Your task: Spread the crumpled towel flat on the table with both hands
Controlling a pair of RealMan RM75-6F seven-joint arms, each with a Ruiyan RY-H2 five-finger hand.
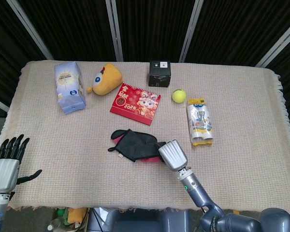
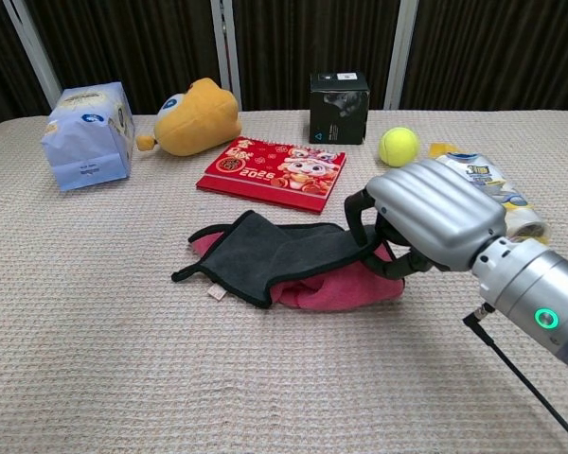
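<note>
— Off the table's near-left corner, what do you see?

— The left hand (image 1: 4,166), black fingers spread and straight, thumb out, holding nothing. It shows only in the head view, well apart from everything else.

— And along the back of the beige woven tablecloth (image 2: 95,331)?

— A pale blue tissue pack (image 2: 87,134), then a yellow plush toy (image 2: 197,115), a red 2026 desk calendar (image 2: 273,173) lying flat, a black cube-shaped box (image 2: 339,95), a yellow-green tennis ball (image 2: 399,146) and a white-and-yellow wrapped packet (image 2: 492,185).

— Where is the towel?

— The crumpled dark grey and pink towel (image 2: 275,257) lies mid-table, in front of the calendar, bunched and folded over itself.

— And the other hand?

— The silver right hand (image 2: 426,216) sits at the towel's right end, dark fingers (image 2: 362,210) curled down onto the cloth's edge. Whether they actually pinch it, I cannot tell.
</note>
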